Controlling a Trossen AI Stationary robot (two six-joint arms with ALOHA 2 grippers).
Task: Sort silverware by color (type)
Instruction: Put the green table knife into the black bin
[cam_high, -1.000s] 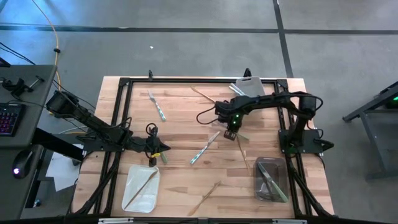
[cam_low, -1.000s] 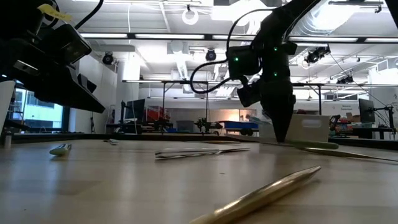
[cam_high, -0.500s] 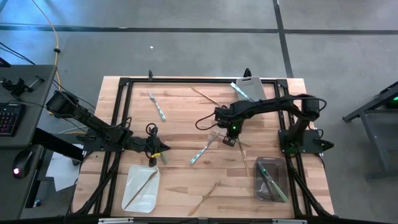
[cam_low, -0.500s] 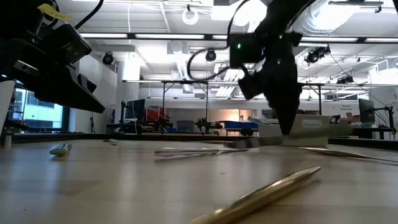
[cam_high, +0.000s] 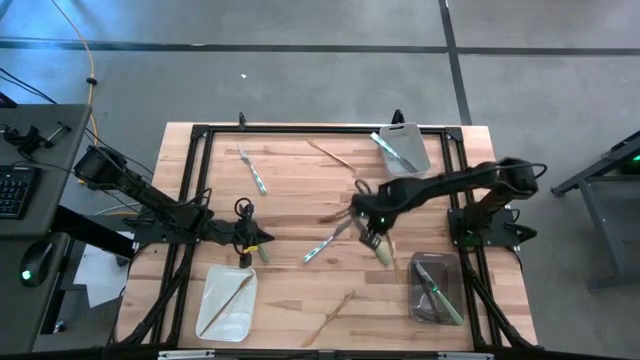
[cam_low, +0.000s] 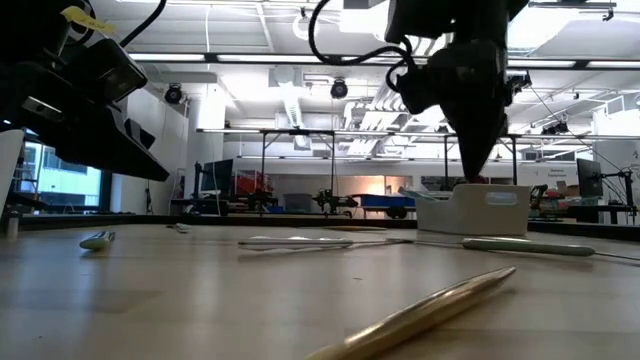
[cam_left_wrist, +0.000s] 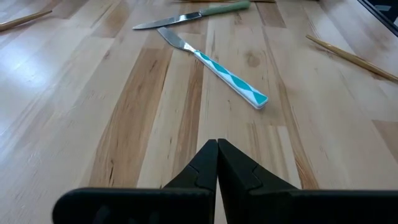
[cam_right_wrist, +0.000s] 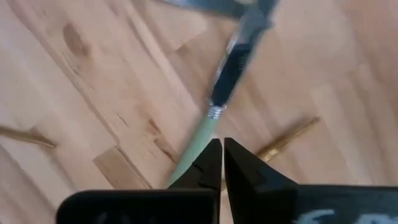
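Note:
My right gripper (cam_high: 372, 237) (cam_low: 478, 175) is shut and points down. It hangs clear above a pale-green-handled knife (cam_high: 383, 252) (cam_right_wrist: 205, 134) lying flat on the table. The knife's handle (cam_low: 525, 247) lies toward the near edge, beside a gold piece (cam_right_wrist: 289, 140). A light-blue-handled knife (cam_high: 325, 243) (cam_left_wrist: 227, 78) lies just to the left, and its blade tip meets the green knife's blade (cam_left_wrist: 163, 22). At the left, my left gripper (cam_high: 258, 240) (cam_left_wrist: 217, 149) rests shut and touches nothing.
A clear tray (cam_high: 215, 318) at near left holds a gold piece. A dark tray (cam_high: 415, 300) at near right holds green pieces. A white tray (cam_high: 415, 160) at far right holds a blue one. Loose: a blue fork (cam_high: 252, 170) and gold pieces (cam_high: 328, 152) (cam_high: 335, 312).
My right gripper, shut throughout, has risen from the table top and gone toward the near edge, rolling a little. The green-handled knife's handle end has slid toward the near edge along with it and now lies flat below the raised fingers.

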